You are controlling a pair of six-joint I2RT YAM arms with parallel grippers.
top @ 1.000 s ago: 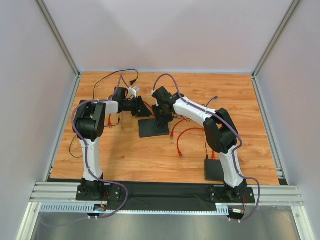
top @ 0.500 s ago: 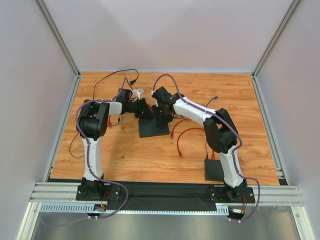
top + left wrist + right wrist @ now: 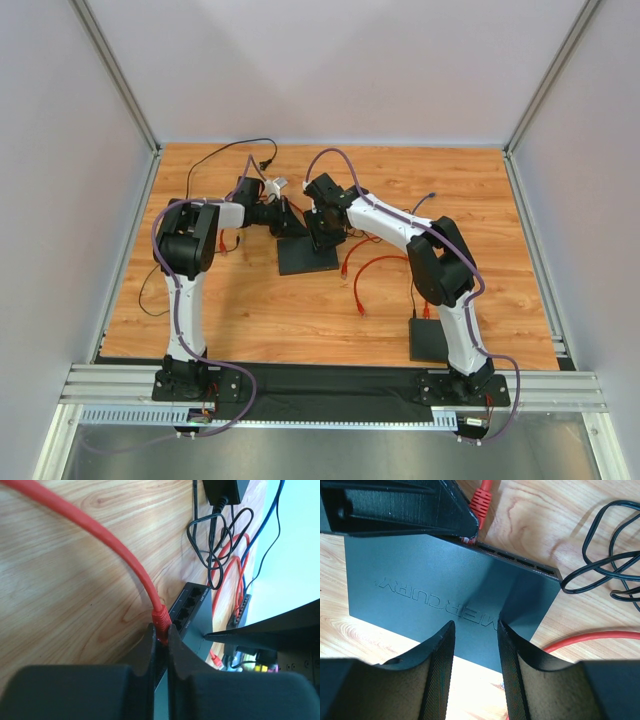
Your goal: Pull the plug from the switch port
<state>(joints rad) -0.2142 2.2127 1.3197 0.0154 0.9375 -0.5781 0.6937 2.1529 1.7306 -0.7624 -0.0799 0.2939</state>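
The black switch (image 3: pixel 307 256) lies mid-table, with raised lettering on its top in the right wrist view (image 3: pixel 445 585). A red plug (image 3: pixel 161 620) on a red cable (image 3: pixel 100 535) sits at the end port of the switch (image 3: pixel 197 625). My left gripper (image 3: pixel 161 631) is shut on this plug at the switch's back edge (image 3: pixel 290 222). The plug also shows in the right wrist view (image 3: pixel 481 500), beside the left finger. My right gripper (image 3: pixel 475 625) is open, its fingers spread low over the switch's top (image 3: pixel 322 236).
A second black box (image 3: pixel 430 340) lies near the right arm's base. Loose red cables (image 3: pixel 365 270) and black cables (image 3: pixel 605 575) lie right of the switch. A black power adapter (image 3: pixel 225 490) lies behind it.
My left gripper has moved right, up to the switch's back edge, and has stayed there for the last half second. The right arm has not moved.
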